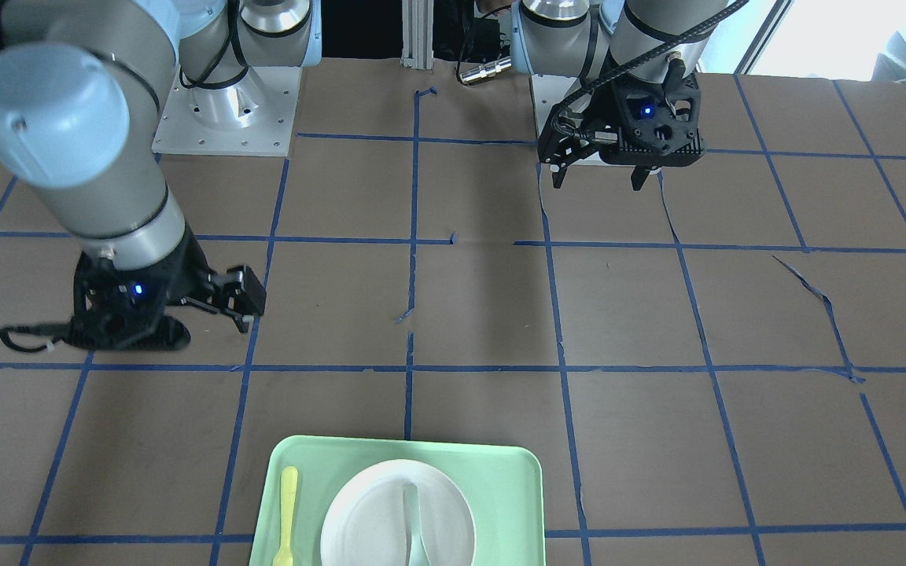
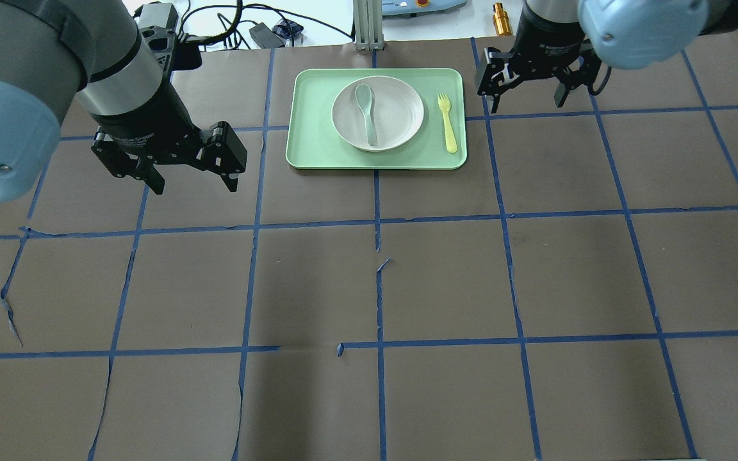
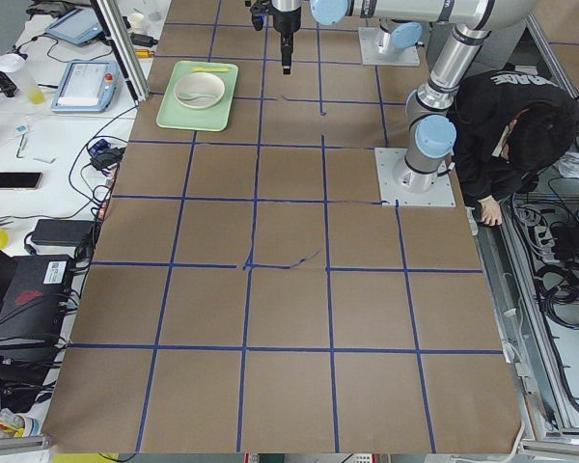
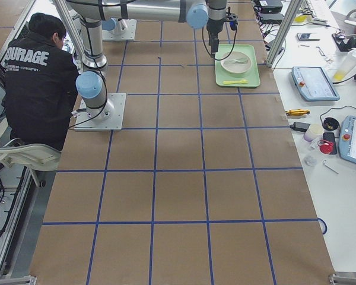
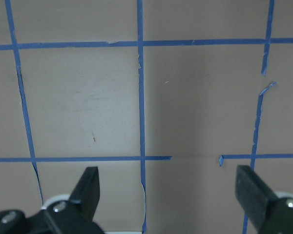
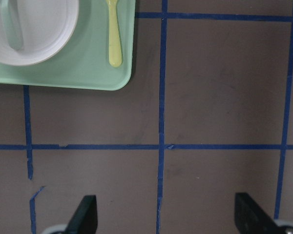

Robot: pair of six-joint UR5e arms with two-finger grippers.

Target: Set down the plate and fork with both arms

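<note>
The plate (image 2: 402, 110) sits on the tray (image 2: 315, 145) at the far side of the table (image 2: 446, 282), roughly in the tray's middle, with a spoon (image 2: 366, 113) lying in it. The fork (image 2: 448, 125) lies flat on the tray just beside the plate, on my right, apart from the rim, tines pointing away from me. My right gripper (image 2: 528, 102) hangs above the table near the tray's near right corner, off the tray; its jaws stand wide apart and hold nothing, and its wrist view shows only bare table between them, with the tray corner and fork beyond. My left gripper (image 2: 195, 186) hangs over the table well to the left of the tray, jaws likewise spread wide and empty. I judge the placing itself looks done, if the tray is the goal: plate and fork both rest there, neatly side by side, and neither gripper touches them. If they are meant to go elsewhere on the table, nothing has begun and both pickups remain. The pictures alone do not settle which.
</note>
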